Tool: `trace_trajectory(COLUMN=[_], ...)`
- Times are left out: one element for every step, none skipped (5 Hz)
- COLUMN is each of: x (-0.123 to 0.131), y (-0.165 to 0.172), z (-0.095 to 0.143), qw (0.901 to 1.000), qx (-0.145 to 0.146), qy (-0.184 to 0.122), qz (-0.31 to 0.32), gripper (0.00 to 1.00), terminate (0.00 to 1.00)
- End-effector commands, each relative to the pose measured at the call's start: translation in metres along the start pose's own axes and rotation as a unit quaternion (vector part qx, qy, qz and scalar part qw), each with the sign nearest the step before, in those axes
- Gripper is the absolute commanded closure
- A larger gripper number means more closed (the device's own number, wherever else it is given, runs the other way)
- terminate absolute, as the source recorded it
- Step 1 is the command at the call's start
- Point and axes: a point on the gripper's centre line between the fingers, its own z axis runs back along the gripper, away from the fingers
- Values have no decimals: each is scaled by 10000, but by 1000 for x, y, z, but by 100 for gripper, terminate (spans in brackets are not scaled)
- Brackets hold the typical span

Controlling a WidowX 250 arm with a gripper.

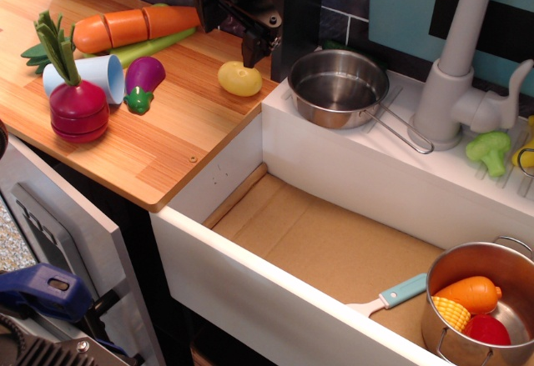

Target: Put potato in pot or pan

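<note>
**Counter left, sink right**

On the wooden counter (158,145) the potato (239,78) lies at the far right edge, the gripper (247,49) just above it. Left of it sit the toy eggplant (143,80), a cup (93,74) and a radish (78,107); the carrot (138,26) lies behind them. Right of the potato, the pan (338,87) rests on the sink's (334,174) far ledge, the faucet (459,57) to its right. A pot (476,303) stands in the sink's near right corner, a spatula (388,296) beside it.

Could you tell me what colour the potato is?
Pale yellow potato, clearest in this observation.image view.
</note>
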Motion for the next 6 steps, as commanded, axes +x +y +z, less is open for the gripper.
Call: trace_trajectory(x=[8,8,6,9,12,11], y=[12,11,12,18,18,17], z=[-7,-15,-20,-29,-37,-45], qw=[9995,9994,9993,9989,9984,9978], qx=[-95,-204,-268,-300,-367,-512], qy=[-288,-255,-230,-306,-402,-387], qz=[-50,-97,-119,-172,-171,-144], gripper=[0,0,0,0,0,0], terminate=[0,0,0,0,0,0])
